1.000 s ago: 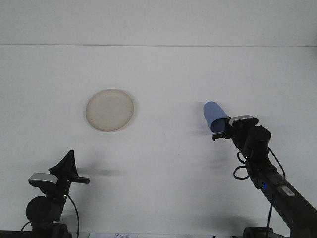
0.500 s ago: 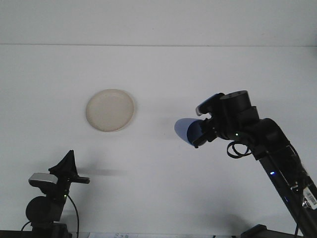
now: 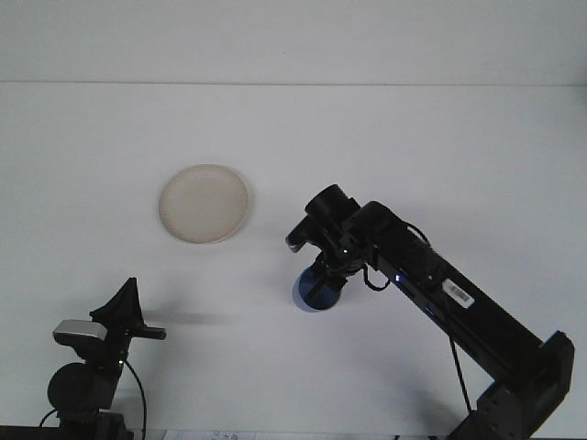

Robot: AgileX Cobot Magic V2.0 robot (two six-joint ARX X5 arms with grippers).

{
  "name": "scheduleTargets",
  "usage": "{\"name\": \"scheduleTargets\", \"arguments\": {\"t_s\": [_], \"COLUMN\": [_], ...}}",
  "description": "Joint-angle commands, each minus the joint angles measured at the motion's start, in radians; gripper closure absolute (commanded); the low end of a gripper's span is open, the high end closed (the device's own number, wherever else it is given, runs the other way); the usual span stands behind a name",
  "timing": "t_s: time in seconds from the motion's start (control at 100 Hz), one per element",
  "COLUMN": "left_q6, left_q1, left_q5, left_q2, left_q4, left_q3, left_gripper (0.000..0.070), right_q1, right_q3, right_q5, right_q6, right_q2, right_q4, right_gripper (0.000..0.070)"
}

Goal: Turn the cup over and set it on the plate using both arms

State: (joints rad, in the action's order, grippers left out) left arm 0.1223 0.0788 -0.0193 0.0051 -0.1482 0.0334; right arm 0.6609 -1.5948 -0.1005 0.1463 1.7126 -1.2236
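White tabletop [image 3: 413,137] fills the room's view, carrying one cream plate [image 3: 204,203] and one blue cup [image 3: 312,293]. Two arms are present. The right gripper [image 3: 323,277] points downward, clamped on the cup, well to the right of the plate and nearer the robot. The left gripper [image 3: 124,307] rests low at the near edge, fingers seemingly together, holding nothing.

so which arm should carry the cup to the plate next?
Right, probably. Its gripper holds the blue cup just right of the plate; the left gripper sits parked near the table's front edge.
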Motion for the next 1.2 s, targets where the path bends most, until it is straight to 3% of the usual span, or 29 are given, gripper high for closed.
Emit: {"name": "scheduleTargets", "arguments": {"t_s": [0.0, 0.66, 0.92, 1.08, 1.19], "left_q6": [0.0, 0.0, 0.0, 0.0, 0.0], "left_q1": [0.0, 0.0, 0.0, 0.0, 0.0], "left_q5": [-0.001, -0.001, -0.001, -0.001, -0.001], "left_q2": [-0.001, -0.001, -0.001, -0.001, -0.001], "left_q4": [-0.01, -0.01, -0.01, -0.01, -0.01], "left_q3": [-0.019, -0.019, -0.019, -0.019, -0.019], "left_gripper": [0.0688, 0.0688, 0.0688, 0.0688, 0.0688], "right_q1": [0.009, 0.01, 0.009, 0.01, 0.005], "right_q3": [-0.023, -0.023, -0.023, -0.023, -0.029], "right_q5": [0.004, 0.019, 0.019, 0.019, 0.019], "right_q6": [0.003, 0.019, 0.019, 0.019, 0.019], "right_q2": [0.032, 0.096, 0.097, 0.097, 0.095], "right_q4": [-0.014, -0.026, -0.009, -0.009, -0.012], "right_gripper": [0.07, 0.0694, 0.0564, 0.0549, 0.0366]}}
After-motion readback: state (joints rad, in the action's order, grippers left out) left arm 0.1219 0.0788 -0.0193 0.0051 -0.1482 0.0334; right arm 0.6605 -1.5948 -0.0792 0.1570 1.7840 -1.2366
